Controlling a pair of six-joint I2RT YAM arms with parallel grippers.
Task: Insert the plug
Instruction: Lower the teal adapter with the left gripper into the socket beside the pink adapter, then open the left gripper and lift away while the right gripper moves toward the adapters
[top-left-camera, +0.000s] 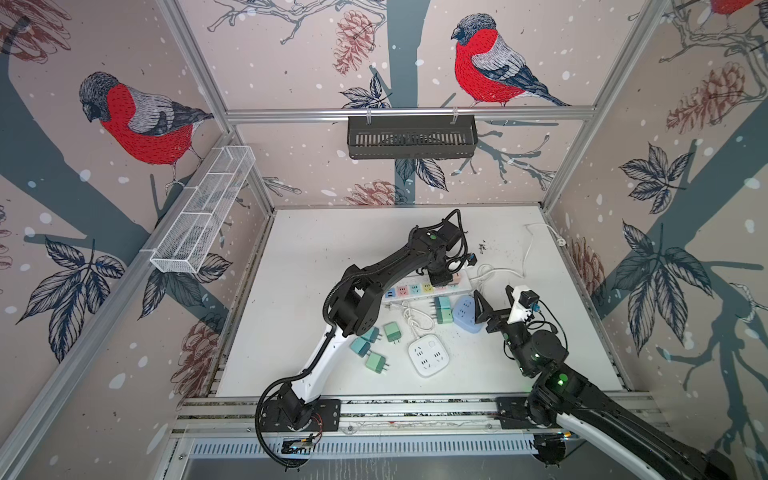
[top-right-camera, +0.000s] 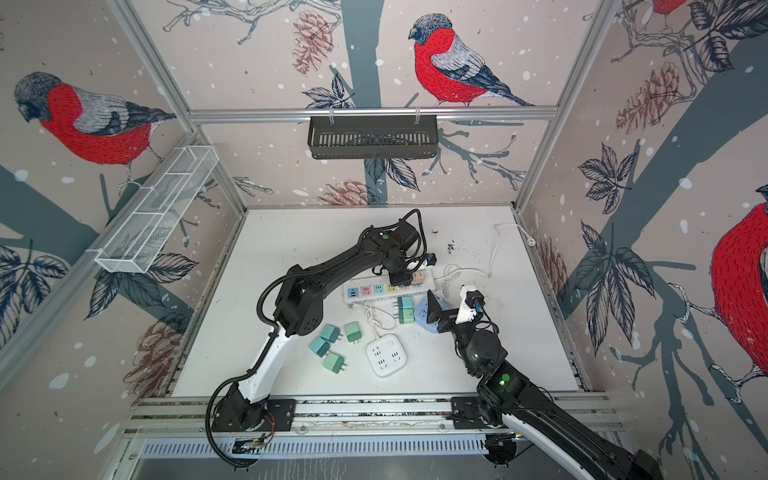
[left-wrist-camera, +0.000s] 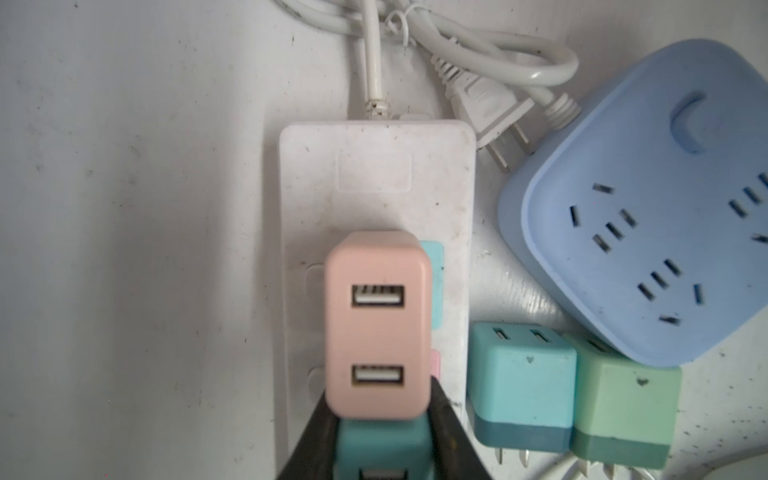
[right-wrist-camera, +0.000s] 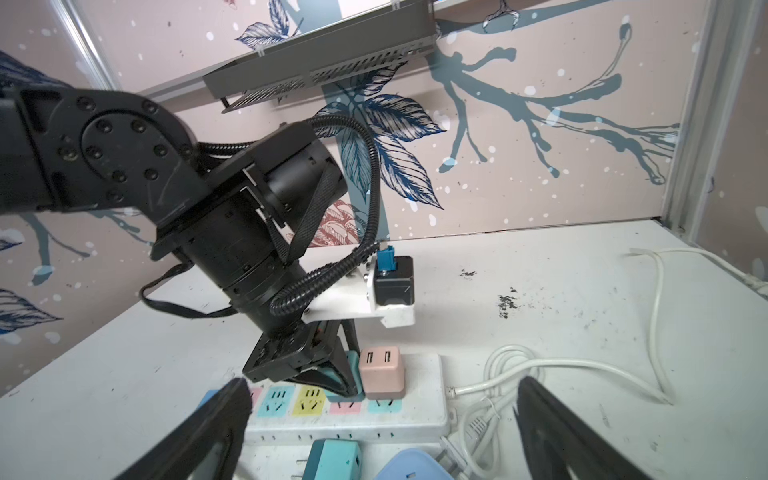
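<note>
Gripping a teal plug, the left gripper stands nose-down over the power strip. The strip lies about mid-surface, its long side roughly along the far edge. The jaws are drawn in close on the plug's two sides.

Left wrist view: black fingers flank the teal plug. Just beyond it a pink plug sits on the strip, USB ports facing the camera. The teal body covers its own prongs here. A second teal plug and a green plug lie side by side against the strip's near side, touching a light-blue socket cube.

Right wrist view, from the side: the teal plug is hard against the pink plug, over the strip's pink socket. The pink plug's base is flush on the strip. The gripper hides the teal plug's base, so I cannot tell if it is seated.

Right gripper: fingers spread wide, nothing between them, hanging above the light-blue socket cube. Its own wrist view shows its two dark fingers, with the left arm and the strip beyond them.

Top views only:
- Four loose plugs and a white socket cube lie toward the near edge.
- A white cable trails to the far right corner.
</note>
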